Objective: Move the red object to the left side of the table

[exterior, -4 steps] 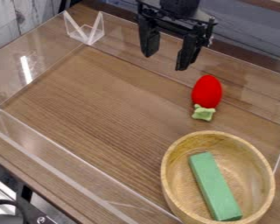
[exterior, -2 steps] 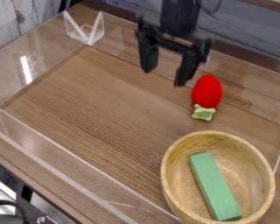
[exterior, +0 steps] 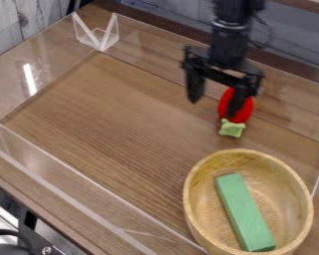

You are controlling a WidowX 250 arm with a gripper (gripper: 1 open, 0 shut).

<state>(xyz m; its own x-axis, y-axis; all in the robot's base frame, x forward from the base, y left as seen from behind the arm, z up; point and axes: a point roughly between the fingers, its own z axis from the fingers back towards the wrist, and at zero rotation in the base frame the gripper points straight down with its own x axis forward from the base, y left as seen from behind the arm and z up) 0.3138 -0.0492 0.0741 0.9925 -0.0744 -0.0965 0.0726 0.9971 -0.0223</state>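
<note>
We had the strawberry on the right of the tabletop in the camera view, lying on its side just beyond the bowl and apart from it, its green cap turned towards the rim. The 2 jaws stood wide open, the right one over the red body and the left one well off to its left, with nothing gripped between them; we could not tell whether the right one touched the red skin.

We judged it a light toy, probably soft felt or plush, so its weight would hardly trouble the arm. The body looked matte and rounded, and that roundness was our chief worry: a pinch too high on the curve, or too near the tapering part, could have squirted it sideways or set it rolling. It did not look fragile, and we expected a moderate squeeze to do it no harm, though we could not tell how far it would give.

The best hold, we thought, was across the widest part of the red body, 1 jaw on each flank, set low enough to pass the bulge. We would have left the cap alone, since its leaves looked small and uneven, and a hold there might have let the body swing or twist on the way left.
</note>
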